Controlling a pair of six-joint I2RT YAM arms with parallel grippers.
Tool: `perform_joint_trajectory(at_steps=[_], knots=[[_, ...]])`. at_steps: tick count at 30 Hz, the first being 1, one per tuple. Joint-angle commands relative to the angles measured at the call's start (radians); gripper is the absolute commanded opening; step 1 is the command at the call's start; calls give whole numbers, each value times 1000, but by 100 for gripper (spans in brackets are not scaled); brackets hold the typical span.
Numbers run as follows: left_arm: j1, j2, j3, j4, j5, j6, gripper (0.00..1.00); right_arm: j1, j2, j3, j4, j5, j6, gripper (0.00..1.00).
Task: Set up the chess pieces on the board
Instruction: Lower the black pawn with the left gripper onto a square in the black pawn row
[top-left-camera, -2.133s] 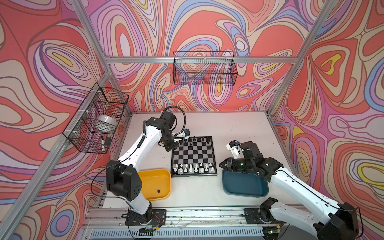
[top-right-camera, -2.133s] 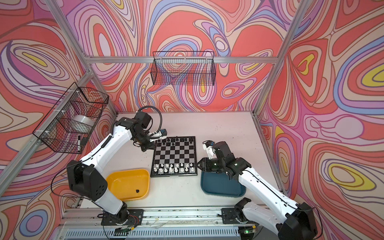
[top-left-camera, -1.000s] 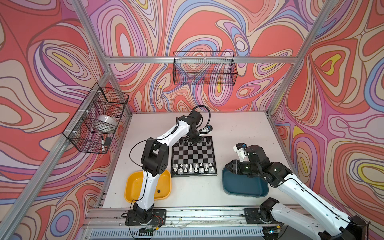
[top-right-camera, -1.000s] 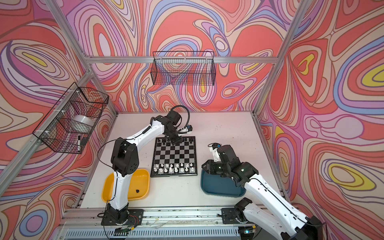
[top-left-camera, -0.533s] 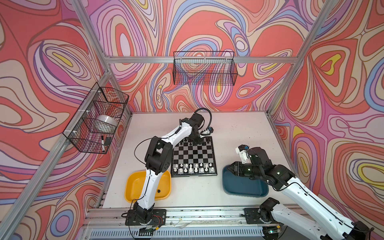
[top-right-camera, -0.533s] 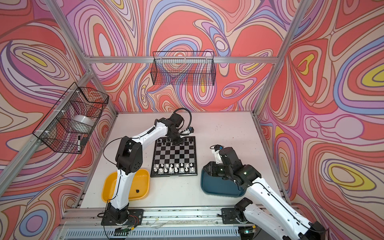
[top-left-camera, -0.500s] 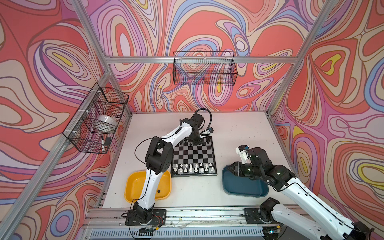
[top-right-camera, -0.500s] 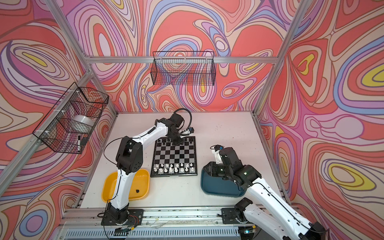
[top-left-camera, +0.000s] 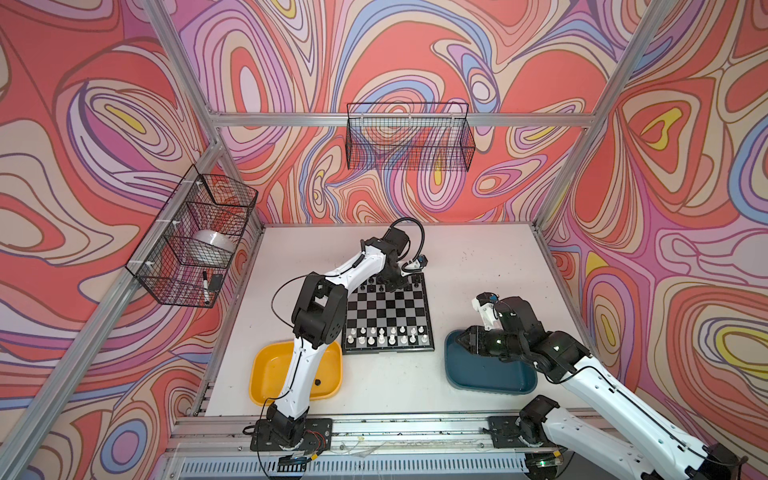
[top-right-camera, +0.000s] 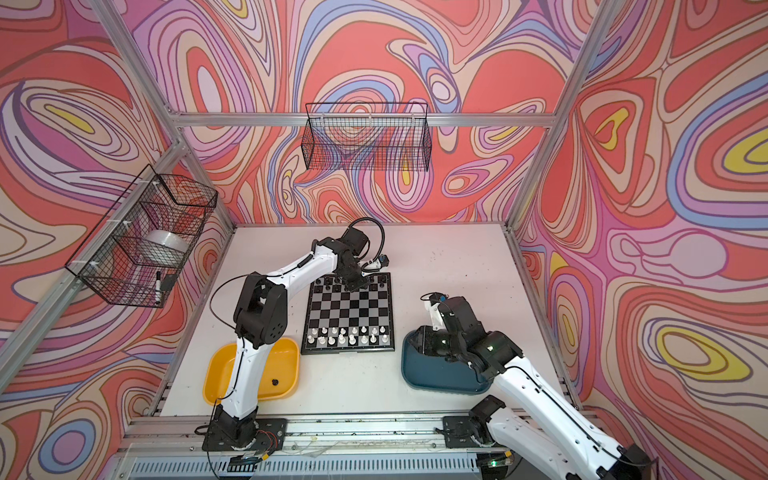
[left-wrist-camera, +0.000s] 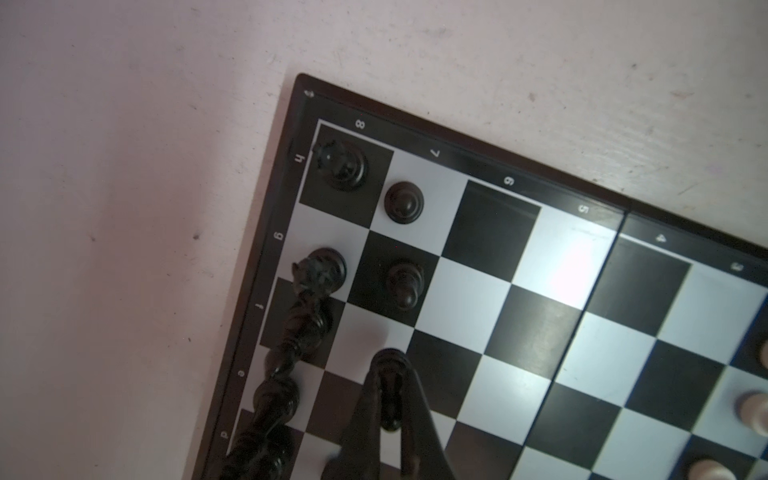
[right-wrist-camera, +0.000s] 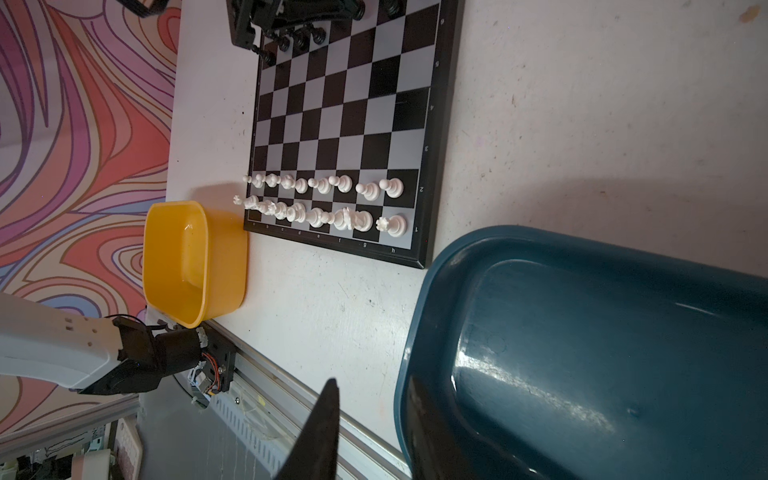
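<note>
Black plastic sat in the left gripper (left-wrist-camera: 390, 388), its fingers clamped on a black pawn (left-wrist-camera: 389, 360) at a light square near the 12 o'clock edge of the chessboard (top-left-camera: 388, 309), beside other black chessmen (left-wrist-camera: 403, 202). White chessmen (top-left-camera: 388, 336) stood in two rows along the 6 o'clock edge. At 4 o'clock from the board, the right gripper (right-wrist-camera: 370, 390) hung above the teal tray (top-left-camera: 498, 376), jaws apart and empty. One black piece (top-left-camera: 317, 381) lay in the yellow tray (top-left-camera: 270, 374) at 7 o'clock.
</note>
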Motion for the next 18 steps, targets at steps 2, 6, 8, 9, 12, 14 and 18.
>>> perform_joint_trajectory(at_steps=[2,6,8,9,12,14,18], knots=[[-7,22,1,11,-13,7,9,-1,-12,-6,-3,15,2,29],[-7,30,4,14,-24,10,9,-1,-10,-6,-1,14,1,29],[-7,34,5,13,-30,10,9,-1,-12,-8,-1,14,1,29],[-7,34,5,13,-27,7,9,-1,-12,-10,0,14,2,29],[-7,37,3,10,-24,5,9,-1,-14,-16,-2,11,3,29],[-7,41,2,13,-29,6,9,-1,-15,-15,-3,9,3,29],[-7,48,5,19,-27,2,9,-1,-19,-18,-5,13,2,29]])
